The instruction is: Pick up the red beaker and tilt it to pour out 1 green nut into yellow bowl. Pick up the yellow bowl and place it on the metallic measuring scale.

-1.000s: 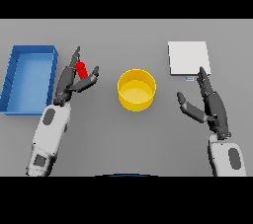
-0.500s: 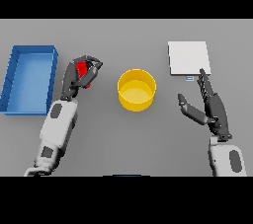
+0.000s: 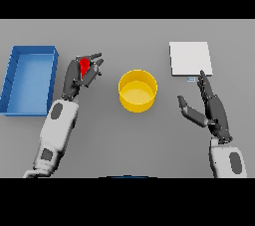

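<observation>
Two hands show above the grey table (image 3: pixel 124 36). One, the left hand (image 3: pixel 79 74), has its fingers and thumb curled round the red beaker (image 3: pixel 84 65), so that only a small patch of red shows between the dark fingers; whether the beaker is off the table cannot be told. Its white and grey arm runs down from the hand to the lower left edge. Just to the left of this hand lies the blue tray (image 3: pixel 14 78), an open box with low walls. To the right of the hand, apart from it, stands the yellow bowl (image 3: pixel 138 91), upright near the middle of the table. Farther right is the right hand (image 3: pixel 211 111), fingers straight and spread, thumb out toward the bowl, holding nothing. Its fingertips point up at the metallic measuring scale (image 3: pixel 191 58), a pale square plate just beyond them.
</observation>
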